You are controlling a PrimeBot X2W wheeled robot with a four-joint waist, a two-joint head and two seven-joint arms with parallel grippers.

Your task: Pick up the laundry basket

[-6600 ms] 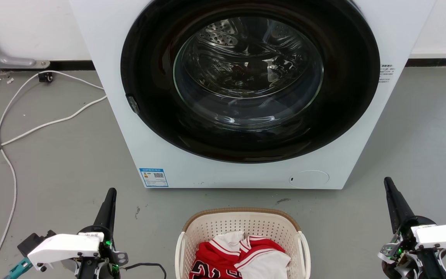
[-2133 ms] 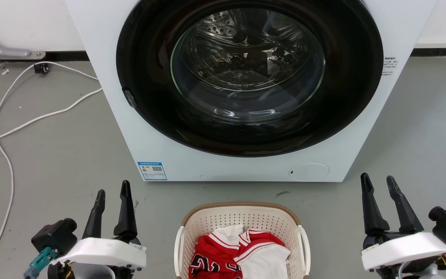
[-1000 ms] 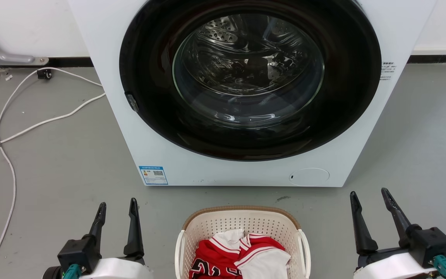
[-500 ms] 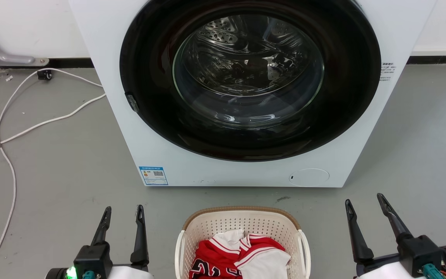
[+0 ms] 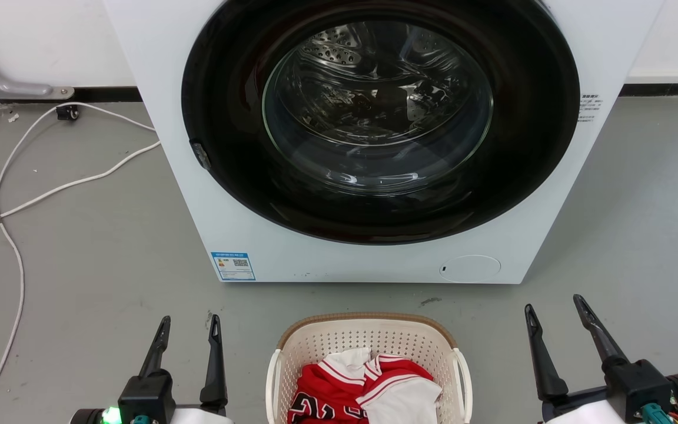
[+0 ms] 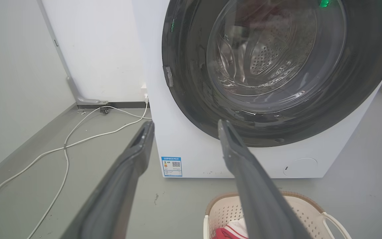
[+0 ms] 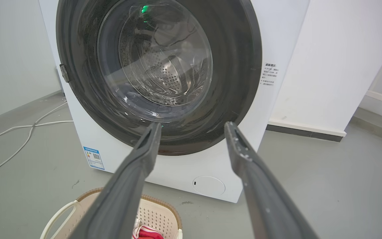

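**Basket on the floor between two spread end effectors**

The laundry basket is cream plastic with small holes, a brown woven-look rim and white side handles. It sits on the grey floor just in front of the washing machine, holding red and white clothes. The left end effector and right end effector flank it, fingers spread, touching nothing. The head view's bottom edge cuts off the basket's near end, and the clothes hide its bottom.

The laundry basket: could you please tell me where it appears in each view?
Head view: laundry basket at bottom centre.
Left wrist view: laundry basket at bottom right, cropped.
Right wrist view: laundry basket at bottom left, cropped.
Shared landmark: blue label low on the washing machine.
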